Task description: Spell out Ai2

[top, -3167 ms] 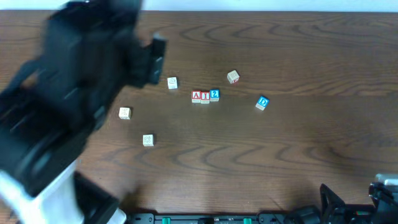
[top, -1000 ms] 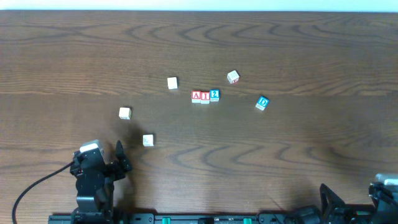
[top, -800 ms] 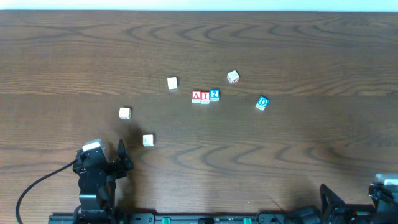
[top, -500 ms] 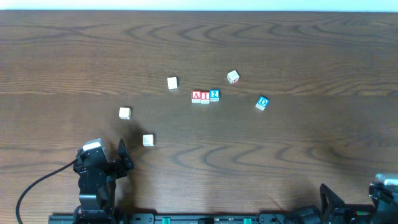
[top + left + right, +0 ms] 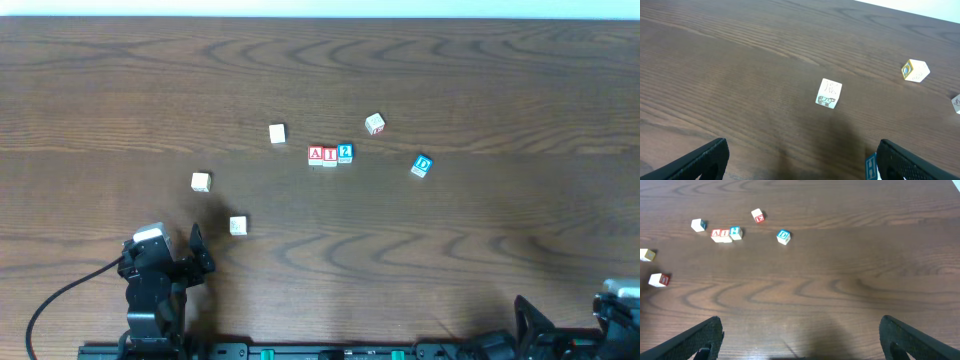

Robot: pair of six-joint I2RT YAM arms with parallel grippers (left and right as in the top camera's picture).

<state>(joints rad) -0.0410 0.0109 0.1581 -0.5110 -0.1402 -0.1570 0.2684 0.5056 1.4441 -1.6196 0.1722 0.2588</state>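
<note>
1. The red "A" cube (image 5: 316, 154), the red "I" cube (image 5: 329, 155) and the blue "2" cube (image 5: 345, 152) are sitting in one tight row near the middle of the table (image 5: 500, 80) (reading A, I, 2 from left to right in the overhead view).
2. The blue "D" cube (image 5: 422, 165) is lying apart to the right of that row, turned a little askew.
3. One pale cube (image 5: 375, 123) is sitting just beyond the row's right end, and another pale cube (image 5: 277, 133) is sitting near its left end.
4. Two more pale cubes (image 5: 201, 181) are lying further left, nearer the left arm.
5. The left gripper (image 5: 802, 150) is hanging low at the near left edge, fingers spread wide and holding nothing.
6. The right gripper (image 5: 800, 322) is sitting at the near right corner, spread wide and empty too, well apart from every cube.
</note>
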